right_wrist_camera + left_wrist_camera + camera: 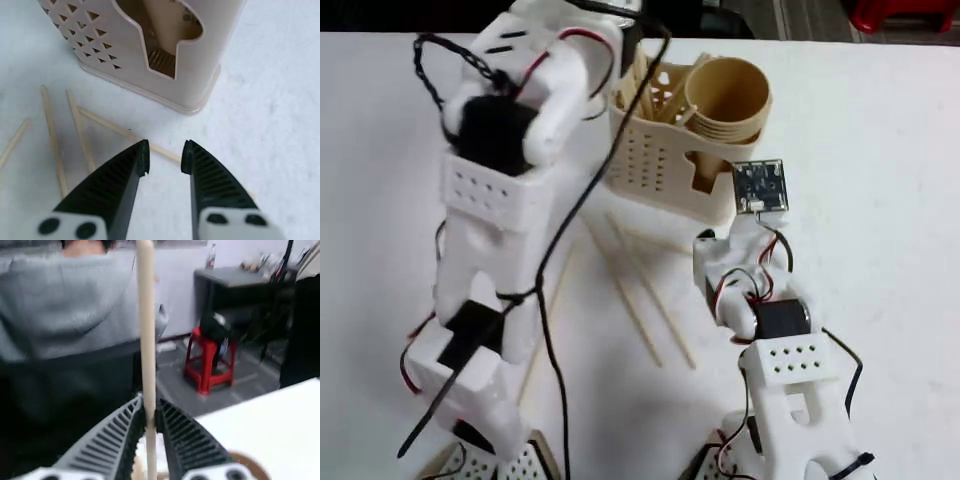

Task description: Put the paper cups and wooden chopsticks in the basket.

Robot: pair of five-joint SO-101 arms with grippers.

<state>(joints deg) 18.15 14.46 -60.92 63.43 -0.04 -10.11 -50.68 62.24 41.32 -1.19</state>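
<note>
Left pincer (150,406) tight on chopstick (146,315); right pincer (165,156) narrowly agape, empty, near basket (212,65) base edge.

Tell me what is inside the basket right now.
A stack of paper cups stands in the basket, with several wooden chopsticks leaning beside it. The basket's wall hides most of their lower parts and the floor, so anything lying there cannot be seen.
</note>
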